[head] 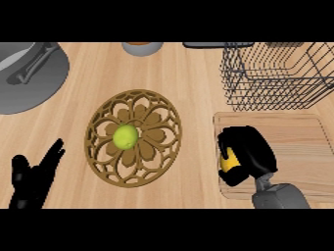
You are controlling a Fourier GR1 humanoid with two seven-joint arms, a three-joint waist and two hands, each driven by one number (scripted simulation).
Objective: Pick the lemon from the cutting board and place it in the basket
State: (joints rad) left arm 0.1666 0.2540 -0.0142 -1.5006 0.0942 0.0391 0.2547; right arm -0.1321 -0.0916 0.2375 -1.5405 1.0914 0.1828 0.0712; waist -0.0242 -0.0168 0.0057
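- head view, only one there is, looking steeply down on the wood counter (195, 88)
- right hand (248, 153) is over the left part of the cutting board (307, 147), forearm coming in from the bottom edge
- its fingers are curled down round the lemon (229, 162). Only a small yellow patch shows at the hand's left side, the rest is hidden under the black fingers
- can't tell if the lemon's touching the board or already off it, hand covers that bit
- basket (285, 78) is black wire, top right, just behind the board's far edge. Lemon's well short of it
- left hand (31, 177) is bottom left, open, fingers spread and pointing up, resting, nothing in it
- middle of the counter: round brown openwork trivet (158, 110) w/ a yellow-green fruit (126, 136) sitting at its centre, btw the two hands
- top left: a grey pan (25, 90) w/ a metal handle fixed to it, partly cut off by the edge
- top middle: a small grey bowl (142, 47), only its near side shows
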